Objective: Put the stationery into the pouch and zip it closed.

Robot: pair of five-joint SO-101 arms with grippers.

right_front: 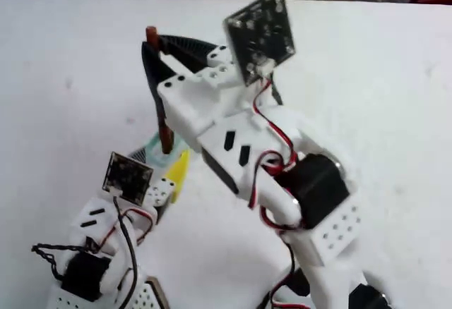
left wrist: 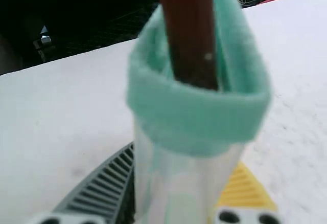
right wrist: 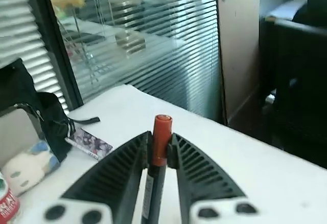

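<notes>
A white table (right_front: 63, 76) fills the high view, with slatted window blinds (right wrist: 153, 24) behind it in the right wrist view. At the lower left of the high view, the left gripper (right_front: 159, 164) is closed around the pouch (right_front: 158, 144). In the left wrist view this gripper (left wrist: 184, 183) presses the clear body of the pouch (left wrist: 196, 116) between a grey finger (left wrist: 102, 188) and a yellow finger (left wrist: 245, 188), and the teal fabric rim stands open and upward. Toward the centre, a brown pen (right_front: 164, 122) stands nearly upright, its lower end inside the pouch mouth (left wrist: 189, 29). The right gripper (right_front: 159, 49) is clamped on the pen's upper part, and in the right wrist view its black jaws (right wrist: 159, 141) grip the orange-red cap (right wrist: 162, 124) itself.
</notes>
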